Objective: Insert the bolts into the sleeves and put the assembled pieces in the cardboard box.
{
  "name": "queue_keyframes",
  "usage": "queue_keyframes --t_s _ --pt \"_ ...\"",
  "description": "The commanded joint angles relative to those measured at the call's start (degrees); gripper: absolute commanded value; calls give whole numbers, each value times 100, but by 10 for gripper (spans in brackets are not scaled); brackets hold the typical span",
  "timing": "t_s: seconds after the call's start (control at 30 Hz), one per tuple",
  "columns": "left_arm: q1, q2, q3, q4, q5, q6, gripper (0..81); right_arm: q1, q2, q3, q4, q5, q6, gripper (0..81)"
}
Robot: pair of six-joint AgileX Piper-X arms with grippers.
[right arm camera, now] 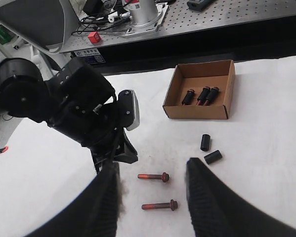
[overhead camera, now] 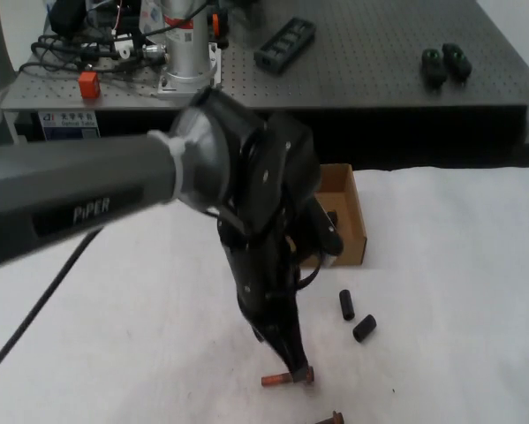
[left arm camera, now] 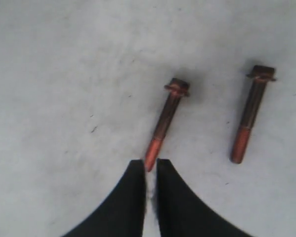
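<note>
Two copper bolts lie on the white cloth: one (overhead camera: 286,378) (left arm camera: 166,121) (right arm camera: 152,176) and a nearer one (overhead camera: 332,418) (left arm camera: 251,116) (right arm camera: 159,205). My left gripper (overhead camera: 297,369) (left arm camera: 148,163) points down just over the first bolt's threaded end. Its fingers stand almost together, with only a thin slit between them and nothing held. My right gripper (right arm camera: 151,170) hangs open, high above both bolts. Two black sleeves (overhead camera: 346,304) (overhead camera: 364,329) (right arm camera: 205,142) (right arm camera: 213,157) lie loose near the cardboard box (overhead camera: 357,238) (right arm camera: 194,112). Three assembled pieces (right arm camera: 201,96) rest inside the box.
Behind the cloth runs a perforated metal bench (overhead camera: 379,53) with a silver post (overhead camera: 186,49), cables, an orange block (overhead camera: 88,84) and black parts (overhead camera: 284,44). A black cable (overhead camera: 43,300) crosses the cloth at the left. The cloth right of the sleeves lies bare.
</note>
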Motion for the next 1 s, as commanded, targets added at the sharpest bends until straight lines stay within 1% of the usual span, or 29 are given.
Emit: queue_keyframes --t_s 0.0,0.13,0.2,0.23,0.3,0.33,0.37,0.4,0.47,0.57,0.63,0.87,0.97 --pt "1 -20 16 -276 669 119 66 -21 28 -17 -16 3 -39 323" --pt "1 153 5 -351 772 123 72 -21 28 -17 -16 3 -39 323" --pt "1 269 5 -339 887 123 114 -21 28 -17 -16 3 -39 323" --pt "-12 347 5 -316 975 95 158 -21 28 -17 -5 3 -50 323" --pt "-14 449 5 -303 941 97 274 -21 28 -17 56 3 -50 323" --pt "-14 502 5 -299 756 97 328 -21 28 -17 115 3 -50 323" --pt "-14 538 5 -301 501 97 360 -21 28 -17 168 3 -50 323" --pt "-14 564 5 -301 374 97 365 -21 28 -17 248 3 -50 323" --pt "-14 591 5 -446 379 159 351 -21 28 -17 444 3 -50 323" --pt "-72 591 5 -713 439 326 298 -21 28 -17 623 3 -237 323" --pt "-117 636 5 -838 439 401 277 -21 28 -17 636 3 -359 323" --pt "-213 967 -6 -762 391 700 275 -21 28 -17 636 3 -388 323" --pt "-213 1046 -6 -763 160 773 275 -21 28 -17 636 3 -388 323"
